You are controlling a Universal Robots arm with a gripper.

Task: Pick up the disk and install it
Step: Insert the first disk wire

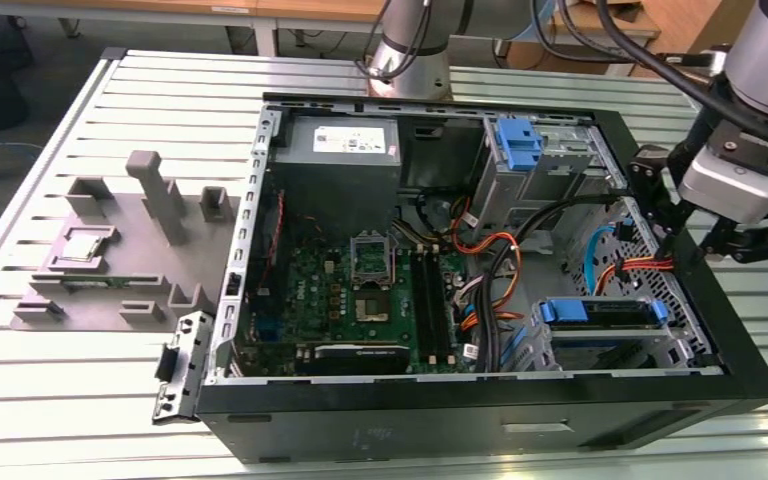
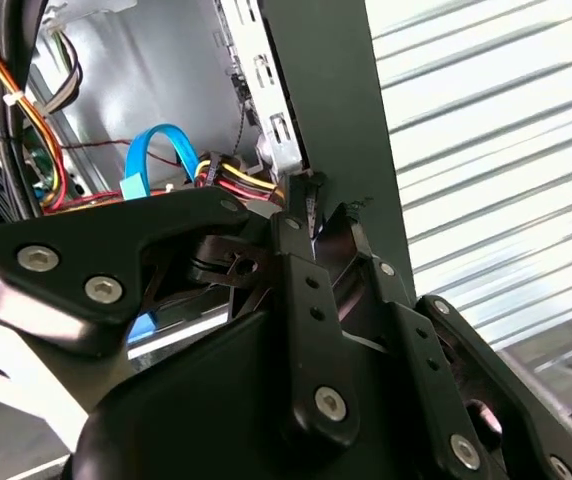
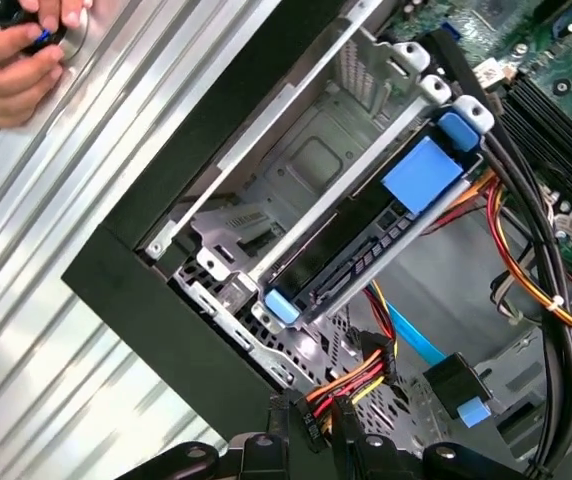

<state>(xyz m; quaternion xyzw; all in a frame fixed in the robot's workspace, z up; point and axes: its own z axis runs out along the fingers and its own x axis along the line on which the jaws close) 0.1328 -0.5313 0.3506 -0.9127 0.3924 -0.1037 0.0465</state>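
The disk lies flat in the metal drive cage at the near corner of the open computer case, on the exterior view's right, with its blue bracket showing. In the first wrist view the disk sits seated between the cage rails, blue tabs at both ends. My gripper hangs over the case's wall on that side, above and behind the cage. Its black fingers stand close together with nothing between them, tips next to a bundle of red, yellow and black cables. The gripper is apart from the disk.
The grey power supply box and a tall blue latch piece stand at the case's far side. The motherboard fills part of the floor. Orange and black cables cross the middle. A grey fixture lies on the slatted table. A person's hand rests outside the case.
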